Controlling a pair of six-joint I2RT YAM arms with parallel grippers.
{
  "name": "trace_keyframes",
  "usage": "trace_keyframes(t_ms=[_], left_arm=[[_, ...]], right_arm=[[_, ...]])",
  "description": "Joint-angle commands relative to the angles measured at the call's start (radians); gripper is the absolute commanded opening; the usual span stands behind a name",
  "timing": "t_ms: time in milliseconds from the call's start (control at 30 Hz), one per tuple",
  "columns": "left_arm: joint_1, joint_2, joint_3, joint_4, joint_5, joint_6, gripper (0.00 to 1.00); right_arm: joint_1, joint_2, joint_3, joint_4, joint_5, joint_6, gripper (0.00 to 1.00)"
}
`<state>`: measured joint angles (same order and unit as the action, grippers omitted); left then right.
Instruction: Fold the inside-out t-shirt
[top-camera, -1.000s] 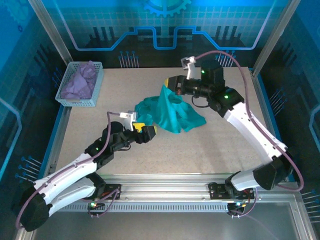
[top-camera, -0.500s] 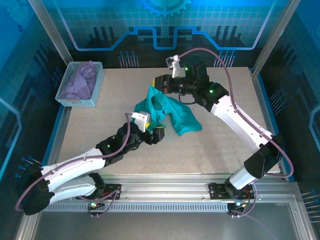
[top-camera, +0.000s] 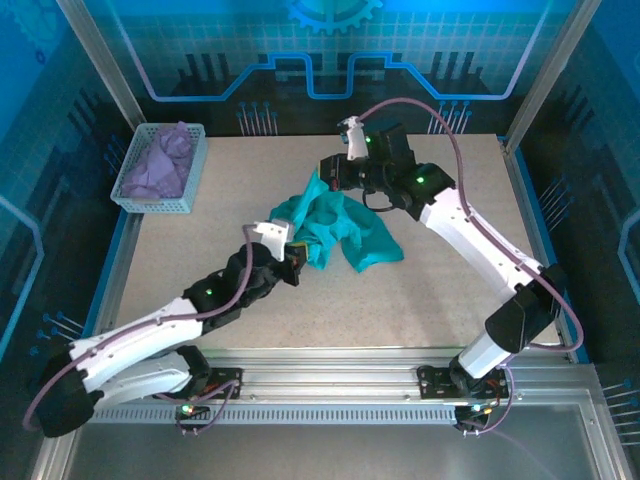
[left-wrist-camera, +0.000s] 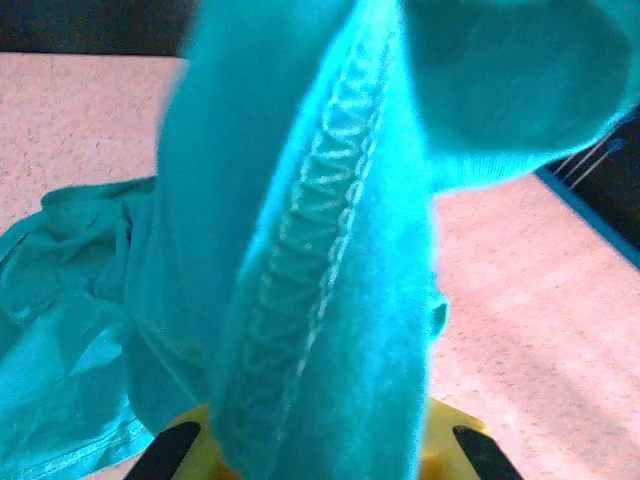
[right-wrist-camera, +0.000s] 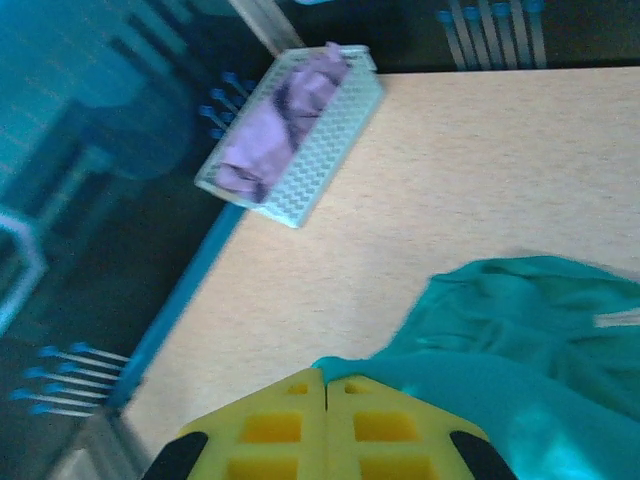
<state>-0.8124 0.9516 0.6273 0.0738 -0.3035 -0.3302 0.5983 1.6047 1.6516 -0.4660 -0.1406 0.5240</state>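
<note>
gripping the inside-out t-shirt (top-camera: 340, 228) at two places. pinching shut with the left gripper (top-camera: 297, 262) on the near-left edge, a stitched seam running up out of the closed yellow pads (left-wrist-camera: 440, 462) in the left wrist view. clamping shut with the right gripper (right-wrist-camera: 326, 420) on the far edge, pads pressed together with teal cloth trailing away beside them, and holding that part raised off the table (top-camera: 440, 300).

sitting bunched and crumpled around the middle of the table, between the two grippers, with most of the cloth sagging down onto the surface and spreading toward the right. keeping well apart from the basket (top-camera: 196, 170) at the far left corner, with the lavender cloth (top-camera: 158, 165) lying inside it.

judging the fabric as light, soft and limp: drooping under its own weight, wrinkling readily, holding no shape, sliding easily over the smooth tabletop. not fragile, though likely stretching if tugged hard. probably best taking hold along seams, hems or corners, where the doubled stitching is giving the pads something firmer to bite, and spreading the two grips wide along one edge so the rest is hanging flat rather than twisting. watching for a thin pinch slipping out while pulling taut.
</note>
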Motion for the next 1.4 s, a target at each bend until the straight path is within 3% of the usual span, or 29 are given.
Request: trace_keyframes(t_ms=[0, 233, 367, 467, 600, 700, 867, 1200, 1367], left_arm=[[0.043, -0.071, 0.000, -0.028, 0.111, 0.009, 0.00], [0.119, -0.079, -0.009, -0.043, 0.179, -0.037, 0.00], [0.146, -0.075, -0.011, -0.044, 0.203, -0.050, 0.00], [0.162, -0.075, -0.014, -0.054, 0.212, -0.049, 0.00], [0.173, -0.086, -0.034, -0.065, 0.234, -0.021, 0.00], [0.173, -0.095, -0.065, -0.067, 0.245, 0.002, 0.00], [0.175, -0.108, -0.127, -0.078, 0.270, 0.000, 0.00], [0.173, -0.122, -0.361, -0.126, 0.350, -0.292, 0.00], [0.173, -0.158, -0.366, -0.184, 0.317, -0.277, 0.00]], right_arm=[[-0.009, 0.055, 0.032, -0.106, 0.163, -0.130, 0.02], [-0.010, 0.150, 0.076, -0.174, 0.200, -0.227, 0.12], [-0.031, 0.168, 0.067, -0.240, 0.208, -0.275, 0.27], [-0.073, 0.083, -0.098, -0.186, 0.166, -0.276, 0.43], [-0.160, -0.009, -0.372, 0.015, -0.073, -0.219, 0.58], [-0.166, 0.057, -0.382, 0.044, -0.167, -0.197, 0.61], [-0.158, 0.167, -0.310, 0.038, -0.206, -0.210, 0.64], [-0.041, 0.287, -0.187, -0.096, -0.029, -0.323, 0.62], [-0.004, 0.355, -0.123, -0.115, -0.053, -0.343, 0.61]])
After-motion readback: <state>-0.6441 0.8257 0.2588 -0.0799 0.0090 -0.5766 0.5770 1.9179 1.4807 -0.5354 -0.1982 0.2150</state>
